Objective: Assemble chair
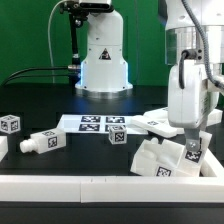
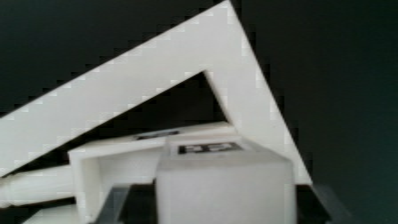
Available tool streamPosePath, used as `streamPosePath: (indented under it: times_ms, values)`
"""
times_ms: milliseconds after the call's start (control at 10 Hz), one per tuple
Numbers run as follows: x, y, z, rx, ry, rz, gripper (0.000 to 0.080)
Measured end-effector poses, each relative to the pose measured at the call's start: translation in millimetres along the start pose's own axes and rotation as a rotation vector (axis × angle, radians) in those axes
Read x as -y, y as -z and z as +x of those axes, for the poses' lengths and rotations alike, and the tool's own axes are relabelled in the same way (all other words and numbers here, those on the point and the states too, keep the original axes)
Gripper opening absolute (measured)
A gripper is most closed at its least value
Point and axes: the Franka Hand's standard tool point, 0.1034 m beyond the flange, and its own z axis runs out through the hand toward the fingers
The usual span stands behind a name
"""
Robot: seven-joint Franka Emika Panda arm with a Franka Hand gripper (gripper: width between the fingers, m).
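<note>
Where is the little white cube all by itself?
The cube sits at the exterior view's far left, just left of the white peg lying on its side.

Arm (image 1: pixel 190 85): right of the exterior frame, reaching straight down.
Gripper (image 1: pixel 190 146): low right, pointing down, jaws clamped on a block (image 2: pixel 217 185).
</note>
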Motion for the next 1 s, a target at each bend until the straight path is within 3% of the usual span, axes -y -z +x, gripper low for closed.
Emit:
streamPosePath:
  times_ms: [100, 200, 300, 500, 600, 800, 1000]
  values:
    - [-0.2, -0.3, 0.1, 0.000, 0.001, 0.000, 0.0291]
    - [-0.3, -0.3, 0.0, 0.000, 0.001, 0.000, 0.0484]
    - [-1.3, 1.3, -1.3, 0.002, 0.020, -0.001, 0.0612]
    - [-5.1, 17.1, 0.3, 0.020, 0.095, 0.003, 0.0638]
    - [-5.2, 32.5, 6.3, 0.039, 0.122, 0.008, 0.0647]
    - [4.4, 47.7, 7.5, 0.055, 0.135, 0.012, 0.0649]
    - [4.4, 46.6, 7.5, 0.053, 0.137, 0.014, 0.0649]
